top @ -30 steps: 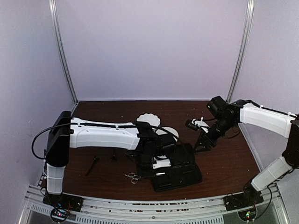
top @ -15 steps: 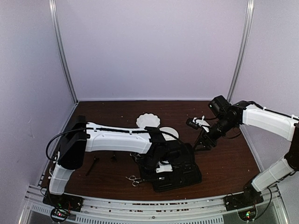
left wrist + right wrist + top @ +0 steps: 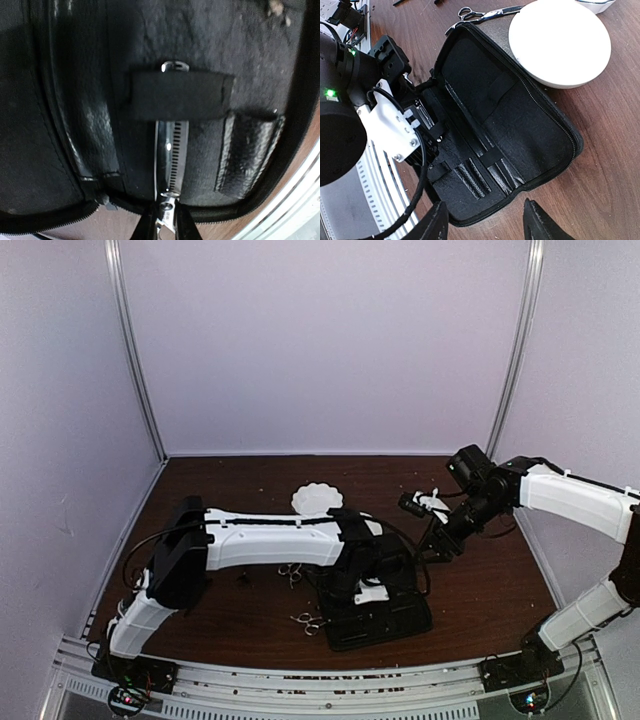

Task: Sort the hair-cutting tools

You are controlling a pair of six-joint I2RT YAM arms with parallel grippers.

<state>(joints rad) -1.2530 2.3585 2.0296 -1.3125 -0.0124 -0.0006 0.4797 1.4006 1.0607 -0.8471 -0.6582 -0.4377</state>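
Silver scissors [image 3: 171, 155] under case strap [image 3: 177, 95], pinched between left fingers [image 3: 145, 227]

The toothed scissors [image 3: 170, 150] lies blade-first under the case strap (rings outside); second scissors [image 3: 487, 14] flat beside case.

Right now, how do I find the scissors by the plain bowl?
Find the big open black case. Beside its left edge, tips toward the smooth round bowl, lie silver scissors. The other pair lies nearer the front rail.
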